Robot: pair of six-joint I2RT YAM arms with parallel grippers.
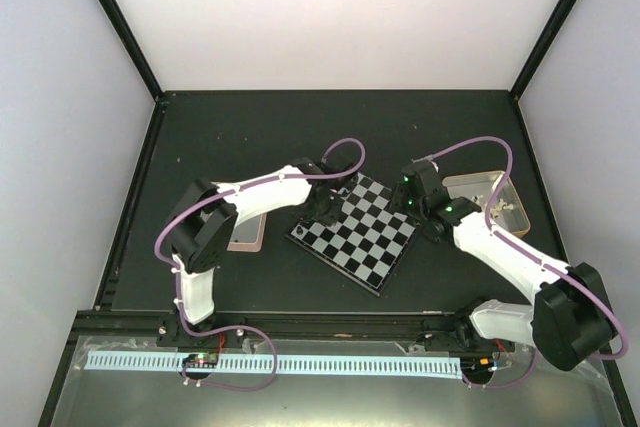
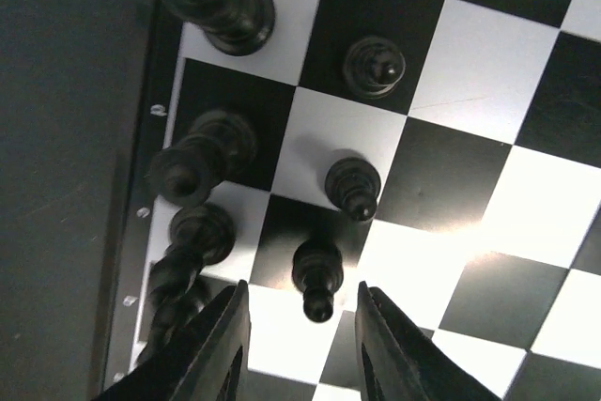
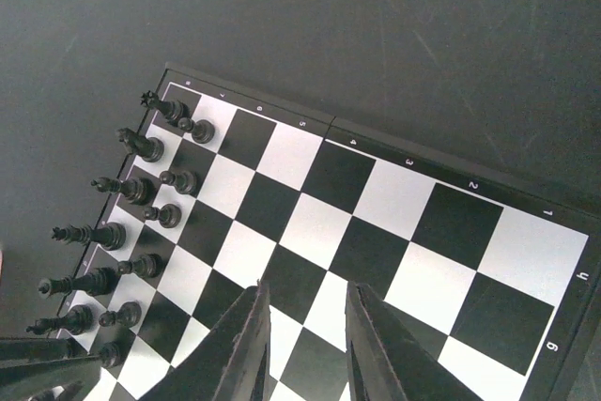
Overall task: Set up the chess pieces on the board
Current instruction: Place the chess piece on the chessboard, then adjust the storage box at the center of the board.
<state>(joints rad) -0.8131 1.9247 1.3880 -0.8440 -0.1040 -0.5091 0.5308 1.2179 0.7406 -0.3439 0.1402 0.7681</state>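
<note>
On the dark bench (image 1: 250,137) the board (image 1: 360,237) lay turned corner-on to the arms, with a metal tin (image 1: 478,185) near its right corner and a second, pinkish tin (image 1: 247,235) to its left, partly covered by the left arm (image 1: 265,187). From above, the black chess pieces (image 3: 141,145) were hard to make out, since the left arm hid that edge of the board. The right wrist view showed them standing in two files along one rim, taller men on the outer squares and pawns one square in, with the nearest few cut off at the lower corner. The left pincer (image 2: 300,312) hung low over that edge with its fingers apart. A black pawn (image 2: 317,279) stood upright on a dark square, its head in the gap between them — whether either finger touched it could not be told. The pieces beside it ran together in shadow and blur. The right pincer (image 3: 307,290) hovered over the chequered squares, fingers apart, only board showing through the gap. Pale specks (image 1: 500,209) inside the metal tin were too small to name.
</note>
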